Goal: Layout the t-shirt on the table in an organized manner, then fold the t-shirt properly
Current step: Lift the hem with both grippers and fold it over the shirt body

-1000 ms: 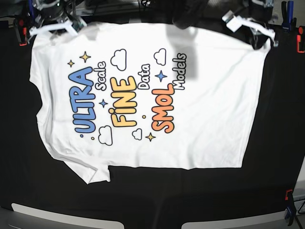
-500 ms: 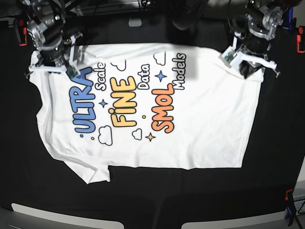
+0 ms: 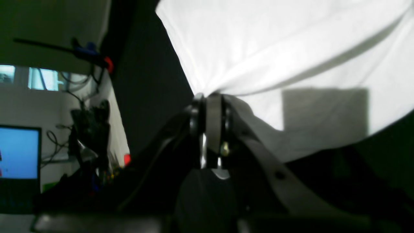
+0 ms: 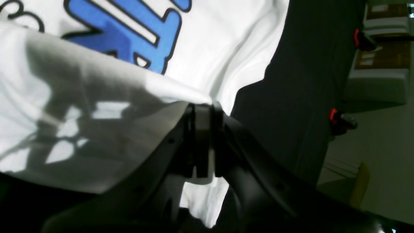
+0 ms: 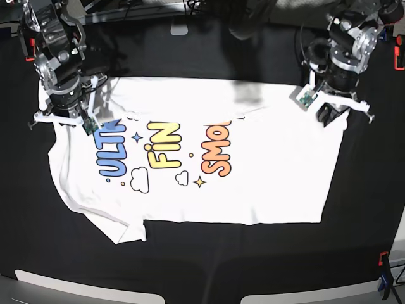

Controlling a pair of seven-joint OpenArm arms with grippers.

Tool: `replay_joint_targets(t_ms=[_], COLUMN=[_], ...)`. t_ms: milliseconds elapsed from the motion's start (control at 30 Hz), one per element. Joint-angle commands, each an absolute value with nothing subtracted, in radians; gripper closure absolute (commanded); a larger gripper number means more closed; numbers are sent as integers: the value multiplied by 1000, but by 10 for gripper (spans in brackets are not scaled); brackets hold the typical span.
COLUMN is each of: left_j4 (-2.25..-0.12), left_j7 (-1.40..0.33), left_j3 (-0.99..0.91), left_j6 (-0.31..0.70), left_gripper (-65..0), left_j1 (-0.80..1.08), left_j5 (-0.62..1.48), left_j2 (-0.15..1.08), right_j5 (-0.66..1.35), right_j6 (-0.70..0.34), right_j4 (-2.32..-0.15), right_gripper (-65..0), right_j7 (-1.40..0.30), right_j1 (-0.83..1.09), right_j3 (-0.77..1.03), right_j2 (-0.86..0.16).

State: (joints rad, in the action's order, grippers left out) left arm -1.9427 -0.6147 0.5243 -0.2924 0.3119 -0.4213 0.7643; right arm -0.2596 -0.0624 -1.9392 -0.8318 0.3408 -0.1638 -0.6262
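Across the black table (image 5: pixel 373 190), both grippers, left (image 3: pixel 209 97) and right (image 4: pixel 202 106), are clamped tight on the t-shirt's (image 5: pixel 266 177) far edge, folding it over the lettering; level, matched travel should keep the crease straight.

folded-over far edge of t-shirt (image 5: pixel 190 158) covers top ends of blue, yellow and orange lettering; small script words hidden under fold. left gripper (image 3: pixel 210 97) and right gripper (image 4: pixel 202 108) fingertips buried in bunched cloth, pinch point unseen. blue screen (image 3: pixel 19 152) cut by frame edge, blurred. table (image 5: pixel 253 253) cropped on all sides.
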Motion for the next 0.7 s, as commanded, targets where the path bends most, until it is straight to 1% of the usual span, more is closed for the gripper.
replay_joint_targets(t_ms=[0, 133, 233, 300, 400, 500, 667], left_j4=[-1955, -1934, -1887, -1846, -1785, -1744, -1731], left_j7=[-593, -551, -544, -545, -547, -551, -552], left_j3=[519, 519, 518, 518, 518, 518, 518], left_j6=[-322, -322, -322, -322, -323, -322, -322], left_gripper=[0, 0, 0, 0, 0, 0, 0], left_j1=[303, 296, 290, 280, 259, 245, 245], left_j5=[-429, -352, -340, -374, -419, -418, -421], left_j2=[776, 775, 755, 730, 688, 659, 651], right_j5=[-277, -281, -316, -342, -340, -340, -337], right_j6=[-51, -49, 14, 38, 39, 39, 39], right_j4=[-1953, -1953, -1953, -1953, -1953, -1953, -1953], right_gripper=[0, 0, 0, 0, 0, 0, 0], right_j7=[-823, -827, -831, -830, -813, -808, -801], right_j1=[329, 330, 330, 330, 330, 329, 321], right_j3=[-157, -157, -157, -157, -157, -157, -157], right_j2=[-640, -640, -640, -640, -640, -640, -640])
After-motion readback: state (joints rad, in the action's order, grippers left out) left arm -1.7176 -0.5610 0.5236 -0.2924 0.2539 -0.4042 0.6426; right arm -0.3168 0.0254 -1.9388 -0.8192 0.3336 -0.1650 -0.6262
